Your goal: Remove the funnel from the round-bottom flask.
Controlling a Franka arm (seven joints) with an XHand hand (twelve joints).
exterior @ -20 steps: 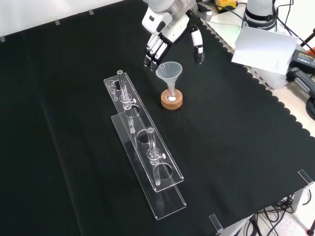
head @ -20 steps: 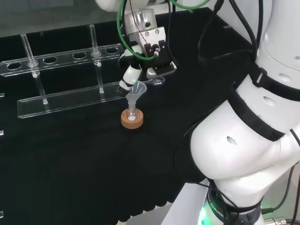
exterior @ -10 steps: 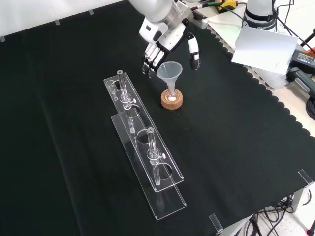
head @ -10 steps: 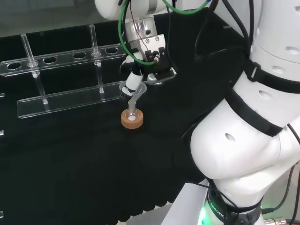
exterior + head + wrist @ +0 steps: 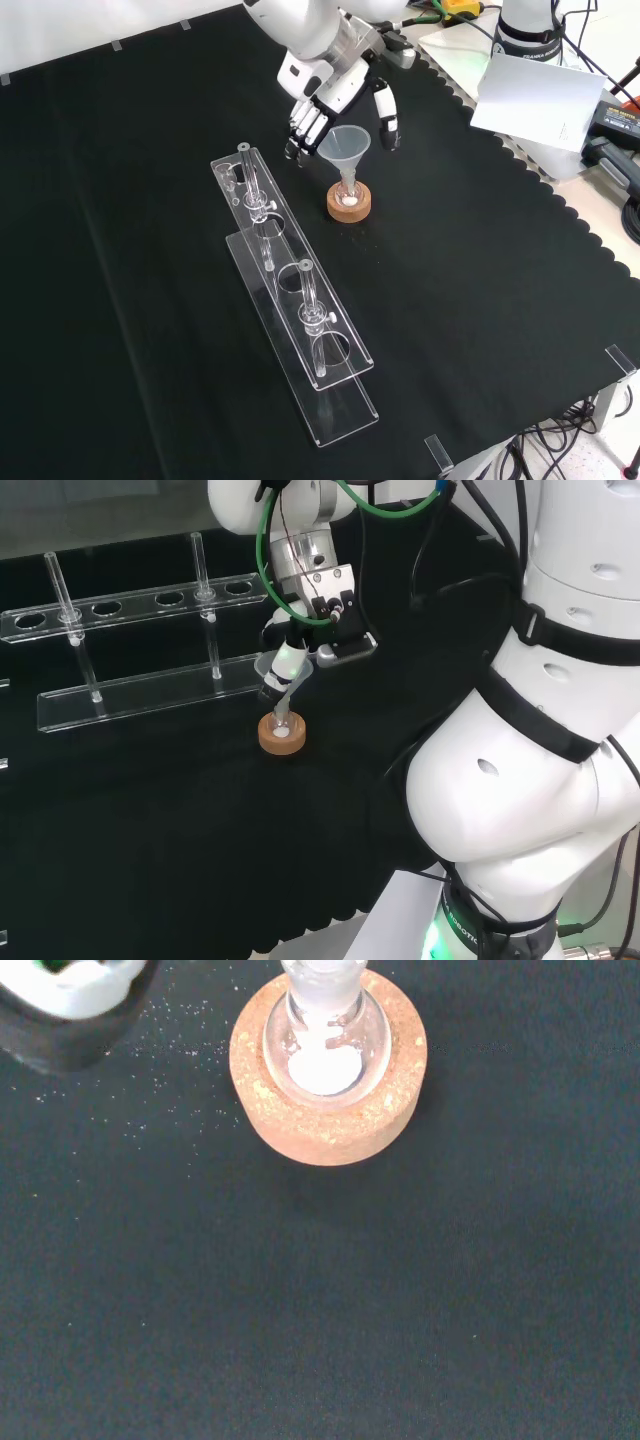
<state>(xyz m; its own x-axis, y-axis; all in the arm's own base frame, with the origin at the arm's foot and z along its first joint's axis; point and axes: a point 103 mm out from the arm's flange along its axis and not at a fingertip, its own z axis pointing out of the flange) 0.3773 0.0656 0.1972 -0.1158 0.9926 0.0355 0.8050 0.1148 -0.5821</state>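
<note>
A small clear round-bottom flask (image 5: 349,194) with white powder inside sits on a cork ring (image 5: 349,207) in the front view. A clear funnel (image 5: 344,148) stands in its neck. My hand (image 5: 325,100) hangs just behind and above the funnel, open, with fingers (image 5: 300,128) to the funnel's left and the thumb (image 5: 386,115) to its right, not closed on it. In the head view the hand (image 5: 322,600) covers most of the funnel (image 5: 281,685) above the cork ring (image 5: 282,734). The wrist view looks down on the flask (image 5: 324,1035) and cork ring (image 5: 328,1070).
A long clear plastic tube rack (image 5: 290,290) holding glass tubes lies left of the flask in the front view and behind it in the head view (image 5: 150,650). The arm's white links (image 5: 540,730) take up the head view's right. The cloth's scalloped edge (image 5: 560,230) runs at the front view's right.
The hand has come down and closer to the funnel, its fingers and thumb now on either side of the cone. Funnel and flask have not moved.
</note>
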